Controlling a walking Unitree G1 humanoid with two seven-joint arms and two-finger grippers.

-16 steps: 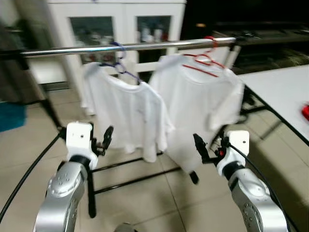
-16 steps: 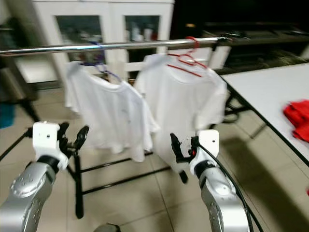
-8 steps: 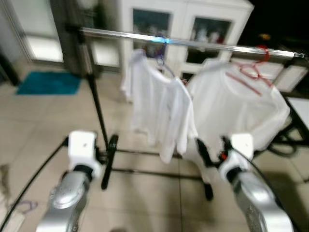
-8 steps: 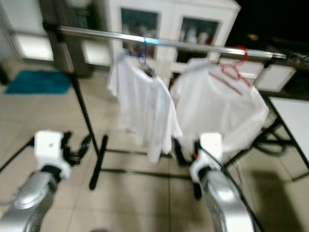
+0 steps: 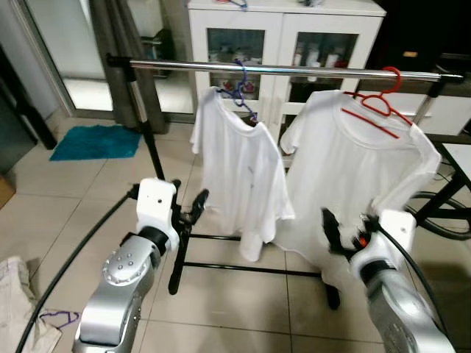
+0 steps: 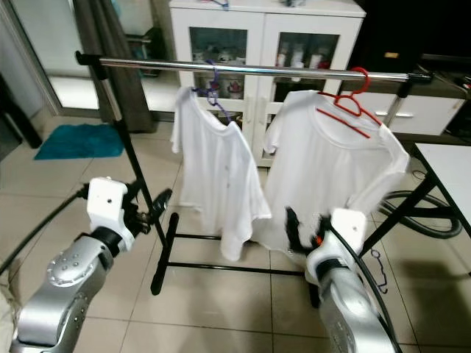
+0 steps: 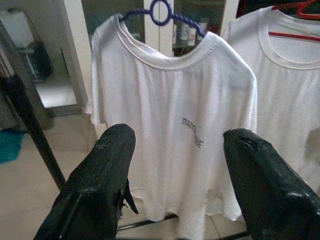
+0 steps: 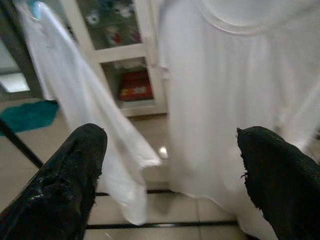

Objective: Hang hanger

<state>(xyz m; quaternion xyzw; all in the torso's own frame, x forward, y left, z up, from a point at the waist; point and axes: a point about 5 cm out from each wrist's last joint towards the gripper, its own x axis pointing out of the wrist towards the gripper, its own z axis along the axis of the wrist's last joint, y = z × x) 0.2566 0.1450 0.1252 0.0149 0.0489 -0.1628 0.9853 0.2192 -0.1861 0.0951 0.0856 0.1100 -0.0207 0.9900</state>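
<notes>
A chrome rail [image 5: 294, 70] on a black rack carries two white T-shirts. The left shirt [image 5: 243, 176] hangs on a blue hanger [image 5: 239, 87]; the right shirt [image 5: 353, 176] hangs on a red hanger [image 5: 379, 103]. My left gripper [image 5: 193, 209] is raised in front of the rack's left post, open and holding nothing; its wrist view faces the blue-hanger shirt [image 7: 175, 125]. My right gripper [image 5: 335, 235] is raised in front of the red-hanger shirt's lower part, open with nothing between its fingers; its wrist view looks at that shirt [image 8: 235, 100].
A white glass-door cabinet [image 5: 287, 37] stands behind the rack. The rack's black base bars [image 5: 243, 266] lie on the tiled floor. A teal mat [image 5: 96, 141] lies at the left, crumpled cloth [image 5: 18, 294] at the lower left, a white table corner [image 6: 449, 165] at the right.
The camera has swung left and steadied, so the whole rack now sits centred and sharp. Both grippers stay raised and open; neither has taken hold of anything.
</notes>
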